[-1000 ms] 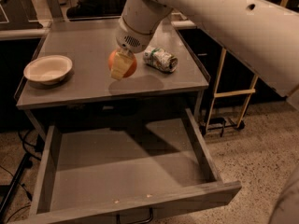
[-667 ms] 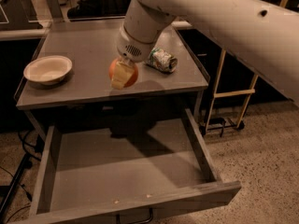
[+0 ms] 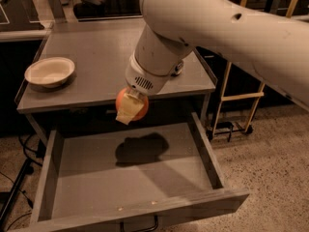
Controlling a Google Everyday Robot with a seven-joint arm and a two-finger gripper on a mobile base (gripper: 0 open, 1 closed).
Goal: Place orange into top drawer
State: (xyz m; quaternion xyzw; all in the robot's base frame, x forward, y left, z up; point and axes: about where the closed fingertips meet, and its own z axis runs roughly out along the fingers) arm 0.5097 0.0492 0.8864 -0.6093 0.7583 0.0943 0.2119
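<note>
The cream bowl [image 3: 49,71] sits unmoved at the left of the tabletop [image 3: 96,47]; the gripper [image 3: 130,108], earlier over the tabletop beside the can, has come forward past the front edge and hangs above the rear of the open top drawer [image 3: 145,190]; its fingers clamp the orange [image 3: 142,109], held clear of the drawer floor; the arm now hides most of the can [image 3: 177,68].

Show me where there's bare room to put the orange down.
The top drawer is bare wall to wall; only a shadow lies on its floor. On the tabletop, the stretch between the bowl and the arm is free. The end effector, shut on the orange, hangs over the drawer's back edge, crowding the tabletop's front right.
</note>
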